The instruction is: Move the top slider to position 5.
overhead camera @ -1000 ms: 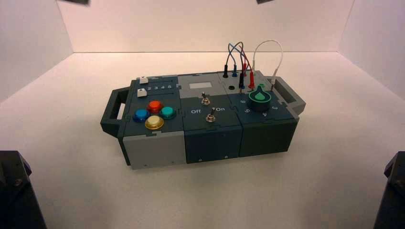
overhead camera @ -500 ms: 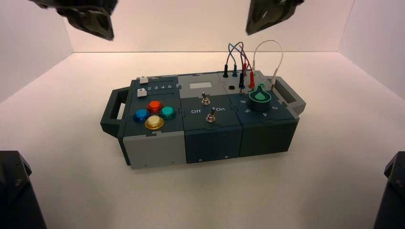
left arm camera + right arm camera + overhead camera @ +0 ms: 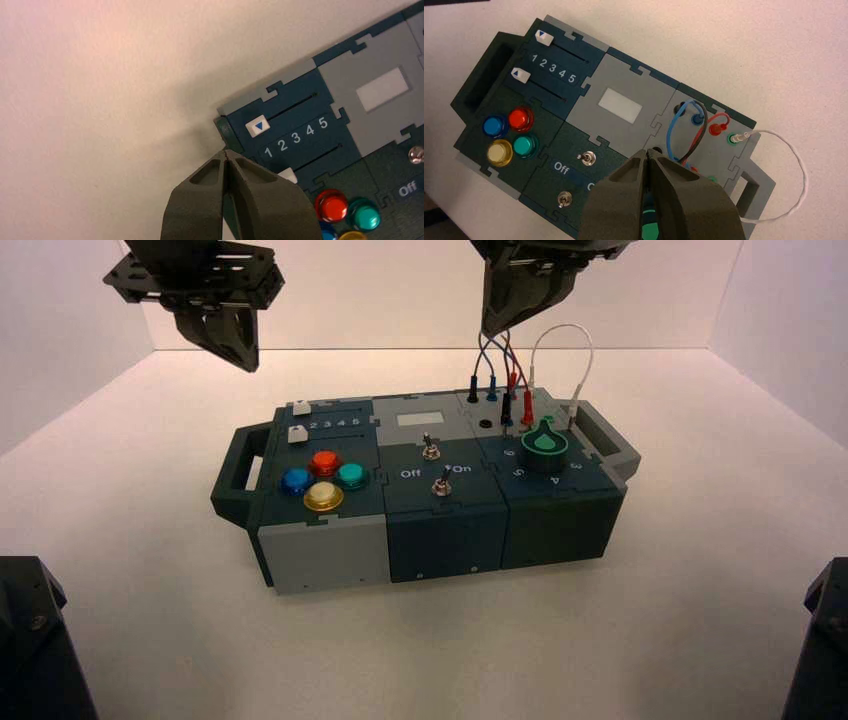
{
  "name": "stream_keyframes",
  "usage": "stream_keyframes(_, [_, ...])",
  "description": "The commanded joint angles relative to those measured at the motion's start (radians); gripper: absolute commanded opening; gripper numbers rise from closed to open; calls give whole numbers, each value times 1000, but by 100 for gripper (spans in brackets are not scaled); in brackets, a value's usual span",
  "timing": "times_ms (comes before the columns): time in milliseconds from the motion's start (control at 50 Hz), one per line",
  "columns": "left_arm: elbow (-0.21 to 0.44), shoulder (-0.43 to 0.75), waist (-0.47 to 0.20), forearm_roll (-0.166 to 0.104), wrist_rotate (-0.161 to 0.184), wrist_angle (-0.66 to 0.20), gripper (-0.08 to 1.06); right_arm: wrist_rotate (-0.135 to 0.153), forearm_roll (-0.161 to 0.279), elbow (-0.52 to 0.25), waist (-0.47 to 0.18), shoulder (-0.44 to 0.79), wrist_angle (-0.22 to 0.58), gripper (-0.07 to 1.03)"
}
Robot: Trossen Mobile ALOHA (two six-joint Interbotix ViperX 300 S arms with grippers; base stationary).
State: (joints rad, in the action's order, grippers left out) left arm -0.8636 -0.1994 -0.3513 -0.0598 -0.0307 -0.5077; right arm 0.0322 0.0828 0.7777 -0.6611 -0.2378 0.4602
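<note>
Both grippers have come farther into the high view since the earlier frame, each reaching lower from the far edge, while the box (image 3: 440,475) has stayed put. Taking 12 o'clock as straight away from the high camera, the left gripper (image 3: 250,368) hangs off the box's 10 o'clock corner, its two fingers together with nothing between them. The top slider (image 3: 258,126) lies near its tips but apart from them, toward 4 o'clock in the high view. That small white knob sits at the 10 o'clock part of the box, at the 1 end of its track, and the printed 5 (image 3: 323,122) is at the other end of the number row. The right gripper (image 3: 490,332) is held up toward the box's 1 o'clock side, its fingers also together and holding nothing.

In the left wrist view the fingers cover part of the lower slider (image 3: 288,175), and the blue button (image 3: 327,234) and yellow button (image 3: 353,236) are cut off by the edge. The right wrist view has the green knob (image 3: 650,231) mostly hidden behind the fingers. The high view cuts off the upper parts of both grippers.
</note>
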Motion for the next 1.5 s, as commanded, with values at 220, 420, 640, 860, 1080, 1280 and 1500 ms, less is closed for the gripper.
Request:
stream_keyframes(220, [60, 34, -29, -8, 146, -17, -3, 0, 5, -31, -6, -6, -6, -2])
stream_keyframes(420, [83, 112, -31, -8, 183, -15, -3, -3, 18, -29, -6, -9, -12, -2])
stream_keyframes(640, [95, 183, -38, -8, 189, -12, -3, -2, 29, -26, -6, -14, -14, -2])
stream_keyframes(860, [118, 227, -52, -8, 207, -9, -3, -2, 29, -26, -6, -15, -14, -2])
stream_keyframes(1080, [141, 252, -52, -8, 219, -9, -3, -3, 34, -26, -6, -17, -14, -2])
stream_keyframes(1280, [166, 270, -54, -8, 230, -15, -3, -2, 34, -28, -6, -17, -14, -2])
stream_keyframes(1500, [179, 284, -72, -8, 236, -29, -3, -2, 34, -29, -6, -17, -14, -2])
